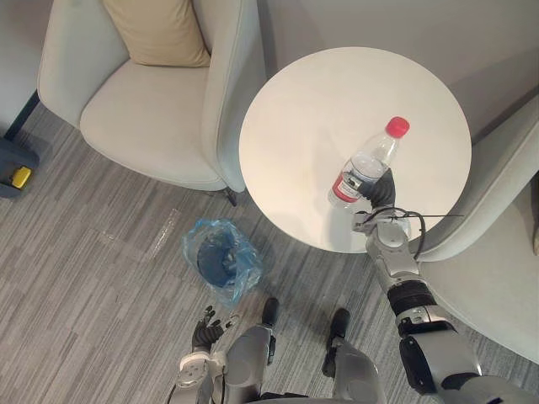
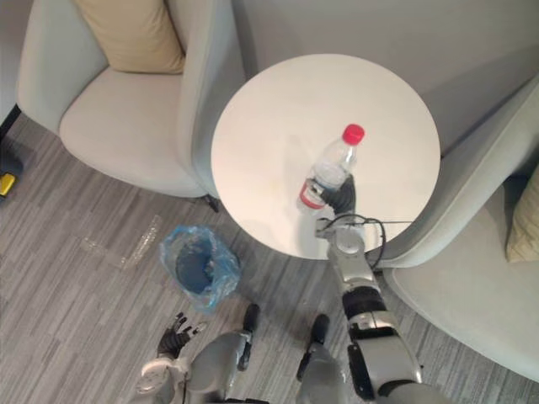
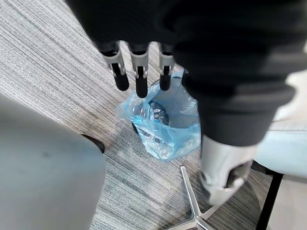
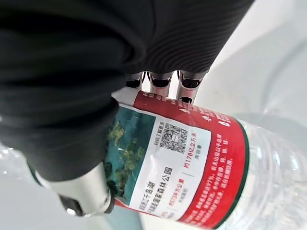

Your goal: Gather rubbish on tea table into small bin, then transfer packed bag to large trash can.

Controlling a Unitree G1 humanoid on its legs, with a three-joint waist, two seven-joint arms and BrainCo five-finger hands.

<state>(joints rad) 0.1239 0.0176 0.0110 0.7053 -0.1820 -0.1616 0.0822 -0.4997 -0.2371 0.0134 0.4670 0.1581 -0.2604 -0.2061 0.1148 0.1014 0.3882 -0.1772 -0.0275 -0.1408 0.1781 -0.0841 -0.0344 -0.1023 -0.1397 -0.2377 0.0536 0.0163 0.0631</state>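
Armchair: pale, left of table, tan cushion at its back.
Table: round, white.
Bin: on carpet off table's near-left edge, lined w/ blue bag.
Bottle: clear plastic, red cap + label, tilted over table's near-right part.
Right hand: fingers + thumb wrapped round bottle at label.
Left hand: fingers straight, nothing in it, low, well off table's near-left.

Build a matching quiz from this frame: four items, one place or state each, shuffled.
1 bottle
2 small bin
3 cushion
4 left hand

A on the armchair
B fingers straight, holding nothing
C gripped by the right hand over the tea table
D on the floor, lined with a blue bag

Pairs: 1-C, 2-D, 3-A, 4-B
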